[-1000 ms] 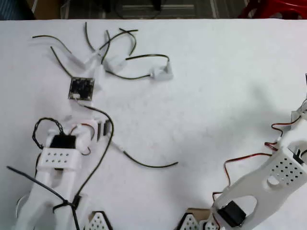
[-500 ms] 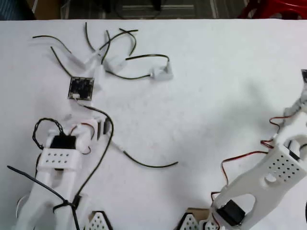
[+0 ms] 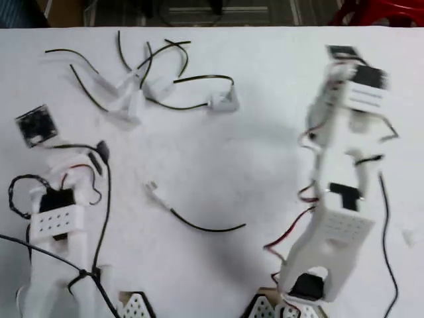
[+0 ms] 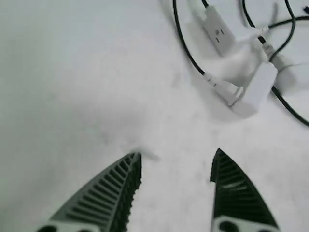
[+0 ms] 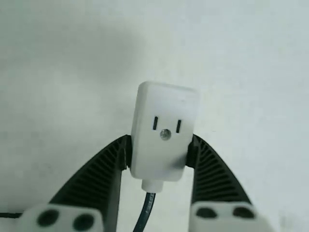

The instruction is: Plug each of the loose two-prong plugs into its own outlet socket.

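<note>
My right gripper [image 5: 161, 140] is shut on a white outlet socket [image 5: 164, 129], its two slots facing the camera and its black cable hanging down between the fingers. In the high view the right arm [image 3: 344, 86] stretches toward the table's far right. My left gripper [image 4: 176, 154] is open over bare white table, with nothing between its fingers; in the high view it sits at the near left [image 3: 97, 154]. Ahead of it lie white sockets [image 4: 217, 31] and a white plug block [image 4: 256, 89] among black cables. A loose plug [image 3: 151, 188] on a black cable lies mid-table.
A tangle of black cables with white sockets [image 3: 142, 93] lies at the far left, and one more socket [image 3: 222, 101] lies right of it. Arm bases stand at the near edge [image 3: 265, 306]. A red chair [image 3: 384, 12] stands beyond the table.
The right arm has swung from the right edge up toward the table's far right. The left arm has turned to the left, away from the loose plug.
</note>
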`<state>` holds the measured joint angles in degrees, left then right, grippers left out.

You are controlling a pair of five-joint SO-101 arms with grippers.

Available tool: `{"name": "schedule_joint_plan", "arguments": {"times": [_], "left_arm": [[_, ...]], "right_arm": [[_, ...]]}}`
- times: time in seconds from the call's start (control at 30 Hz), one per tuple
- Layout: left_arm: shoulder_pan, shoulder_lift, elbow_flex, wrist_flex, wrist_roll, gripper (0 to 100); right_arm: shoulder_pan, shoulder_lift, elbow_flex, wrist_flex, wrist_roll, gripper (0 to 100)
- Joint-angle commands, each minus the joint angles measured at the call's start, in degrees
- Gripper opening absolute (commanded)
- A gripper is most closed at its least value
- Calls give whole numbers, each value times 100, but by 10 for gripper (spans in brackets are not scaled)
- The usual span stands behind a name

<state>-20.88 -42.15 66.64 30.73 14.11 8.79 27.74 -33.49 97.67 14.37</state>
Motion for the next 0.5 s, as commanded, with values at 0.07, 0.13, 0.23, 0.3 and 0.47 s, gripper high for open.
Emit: {"name": "schedule_joint_plan", "arguments": {"times": [0.07,0.13,0.23,0.3,0.47], "left_arm": [[-382,-171,-26,-123,325,238],[-382,-171,-26,-123,325,238],[-382,-171,-26,-123,325,238],[-382,-171,-26,-123,325,238],[-382,-180,-26,-123,325,238]], "right_arm": [[-1921,-725,484,-13,-703,60],[-2624,-725,642,-171,-941,60],[-3538,-725,1046,-620,-1160,60],[-4048,-725,1319,-954,-1160,61],[-4514,-725,2101,-1446,-1152,176]]}}
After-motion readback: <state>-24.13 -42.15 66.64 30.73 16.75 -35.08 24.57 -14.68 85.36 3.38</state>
